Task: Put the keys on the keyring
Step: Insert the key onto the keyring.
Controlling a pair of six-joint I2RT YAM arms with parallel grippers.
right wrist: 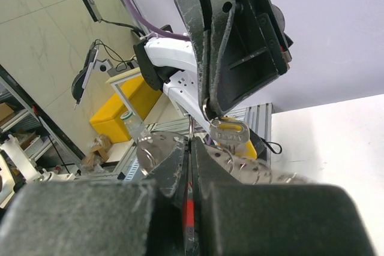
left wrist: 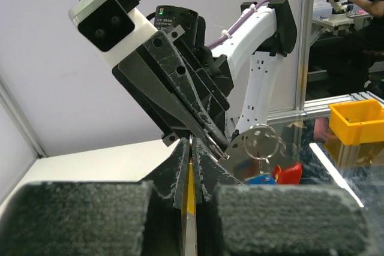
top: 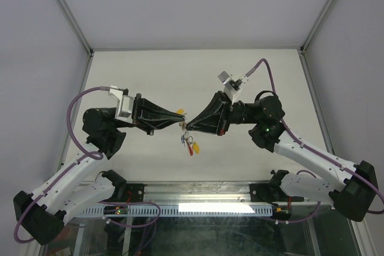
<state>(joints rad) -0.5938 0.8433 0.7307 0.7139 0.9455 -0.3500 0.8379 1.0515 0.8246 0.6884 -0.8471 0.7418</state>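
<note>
Both grippers meet tip to tip above the middle of the white table (top: 198, 76). My left gripper (top: 179, 118) is shut on a yellow-capped key (top: 181, 112); the key's yellow cap shows edge-on between its fingers in the left wrist view (left wrist: 192, 190), with the left gripper (left wrist: 192, 143) closed tight. My right gripper (top: 188, 127) is shut on the keyring (top: 188, 142), whose rings, blue-capped key and red strip (top: 192, 148) hang below. In the right wrist view the right gripper (right wrist: 191, 142) pinches the keyring, and the yellow key (right wrist: 228, 133) hangs from the left fingers just above.
White walls and aluminium posts (top: 67, 16) enclose the table on three sides. A metal rail and cable tray (top: 198, 208) run along the near edge between the arm bases. A yellow bin (left wrist: 357, 124) stands outside the cell.
</note>
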